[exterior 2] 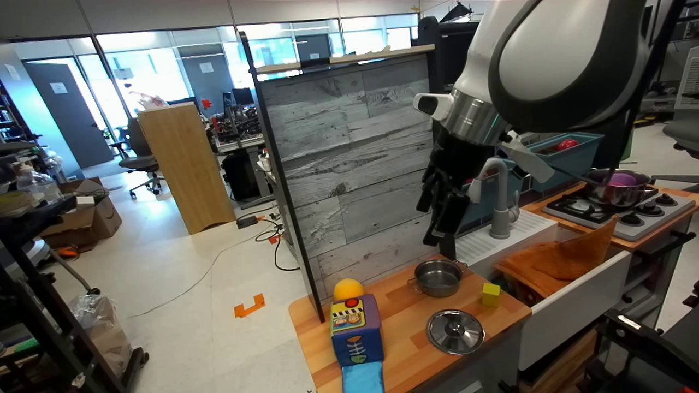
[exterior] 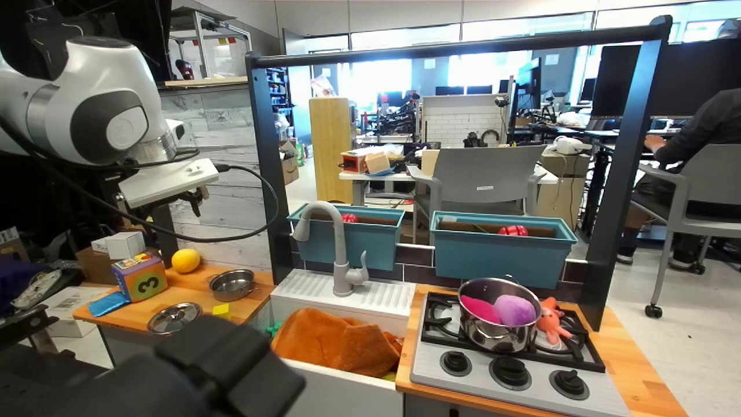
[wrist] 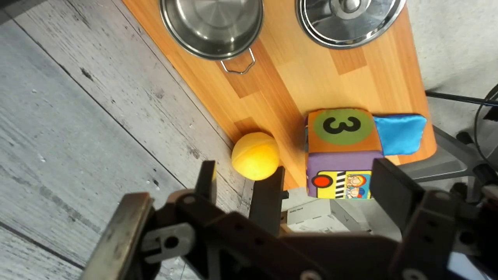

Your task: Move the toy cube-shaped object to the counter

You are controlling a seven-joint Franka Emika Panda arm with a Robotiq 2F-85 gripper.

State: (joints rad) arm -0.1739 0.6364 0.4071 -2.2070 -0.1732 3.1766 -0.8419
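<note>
Counter [wrist: 295, 85]: toy cube [wrist: 344, 154] below end effector [wrist: 295, 170].

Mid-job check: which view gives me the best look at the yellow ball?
The wrist view: the yellow ball is whole and largest there, on the counter. In an exterior view it is whole but smaller; in an exterior view it is also smaller, its lower part hidden.

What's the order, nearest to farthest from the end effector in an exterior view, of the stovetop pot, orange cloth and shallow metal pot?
1. Shallow metal pot, on the counter below the end effector.
2. Orange cloth, in the sink.
3. Stovetop pot, beyond the sink.
</note>
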